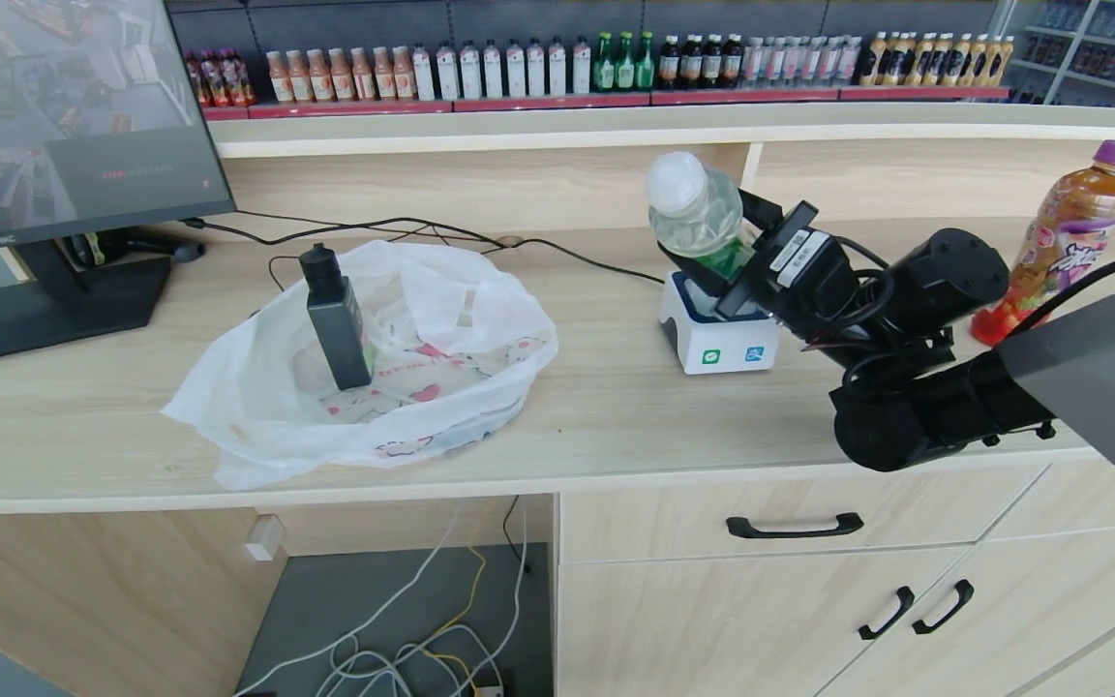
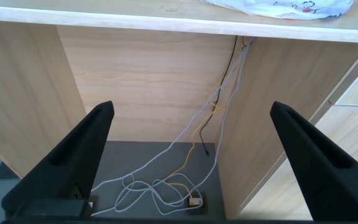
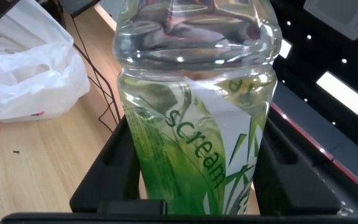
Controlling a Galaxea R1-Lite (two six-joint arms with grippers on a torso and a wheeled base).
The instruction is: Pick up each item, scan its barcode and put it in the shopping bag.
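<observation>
Already a dark bottle (image 1: 335,319) stands in the shopping bag (image 1: 441,387) on the left part of the surface (image 1: 616,416), so one item looks done. The left claw (image 2: 191,112) hangs spread and empty beyond the front edge. Mid-surface, the right claw (image 1: 717,242) is clenched on a clear green-labelled bottle (image 1: 698,208), tilted just over the scanner (image 1: 712,339). Scanning seems in hand, with bagging left. An orange drink bottle (image 1: 1061,242) stands untouched near the right end.

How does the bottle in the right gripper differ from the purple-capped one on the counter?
The clear bottle has colourless contents and a green label; the purple-capped bottle holds an orange-brown drink. The clear bottle is tilted, clamped in the right gripper above the scanner; the purple-capped bottle stands upright and free on the counter. Both are plastic drink bottles outside the shopping bag.
</observation>
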